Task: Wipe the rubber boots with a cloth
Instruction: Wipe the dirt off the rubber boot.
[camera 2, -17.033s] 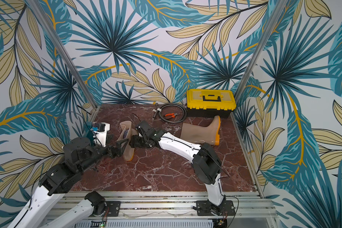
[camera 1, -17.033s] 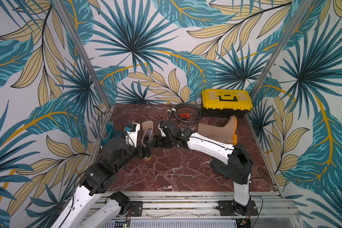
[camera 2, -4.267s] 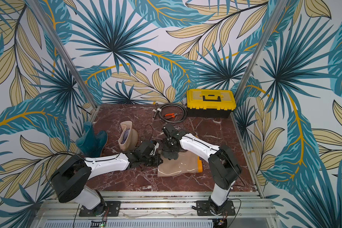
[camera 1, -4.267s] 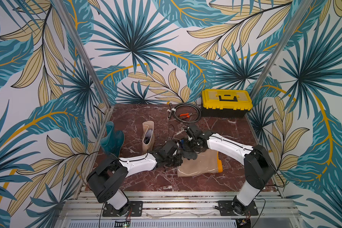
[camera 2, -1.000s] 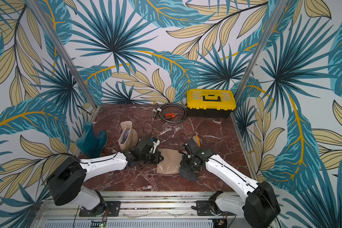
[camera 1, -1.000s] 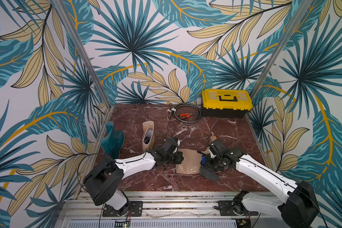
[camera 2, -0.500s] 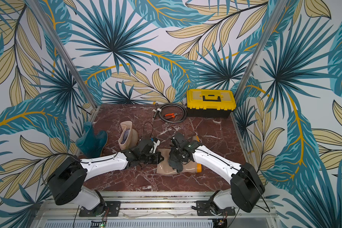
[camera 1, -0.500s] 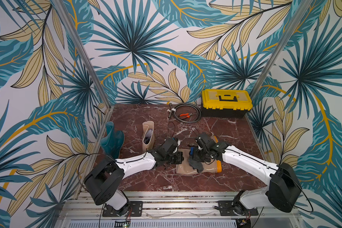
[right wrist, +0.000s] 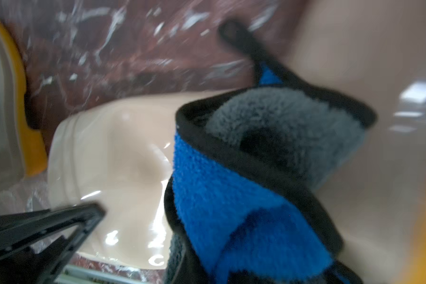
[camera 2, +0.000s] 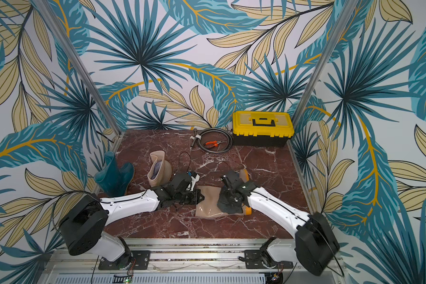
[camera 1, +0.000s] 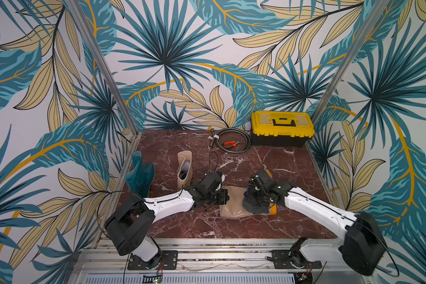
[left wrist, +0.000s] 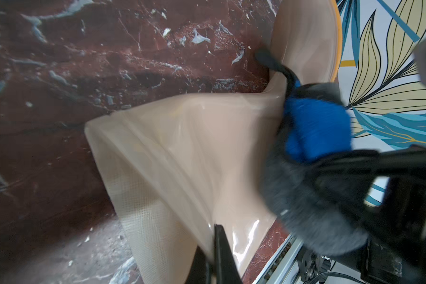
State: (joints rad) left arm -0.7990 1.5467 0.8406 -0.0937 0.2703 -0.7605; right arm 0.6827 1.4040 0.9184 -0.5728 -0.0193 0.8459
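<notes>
Marble tabletop [camera 1: 268,221]; both arms are reaching in low over its near half.

Lying beige boot [camera 1: 233,205] [camera 2: 207,202] is resting on its side in the near middle of the table; its shaft mouth is pointing toward the robot's left; its foot and orange sole are pointing toward the right.

Left gripper [camera 1: 223,196] [camera 2: 199,196] is sitting at that shaft mouth; its jaws are closed tight and pinching the cuff edge of the boot; in the left wrist view a black finger [left wrist: 221,248] is overlapping the glossy cuff.

Right gripper [camera 1: 256,198] [camera 2: 231,195] is clenching the cloth [camera 1: 255,207] [camera 2: 228,205] [right wrist: 244,196]; the cloth is pressing against the ankle and heel area of the lying beige boot and is draping over it toward the near side; in both top views it is reading as dark charcoal; in the wrist views it is showing grey pile, a blue face and black trim; both wrist views are blurring.

Teal boot [camera 1: 139,175] [camera 2: 113,177] is standing upright at the table's left edge, against the wall; upright beige boot [camera 1: 184,169] [camera 2: 159,172] is standing near it on its right, apart from the lying one; something pale is showing inside its mouth, cannot tell what.

Yellow-lidded toolbox [camera 1: 282,127] [camera 2: 262,127] is sitting in the far right corner; orange-handled pliers [camera 1: 228,143] [camera 2: 212,142] are lying just to its left at the back.
</notes>
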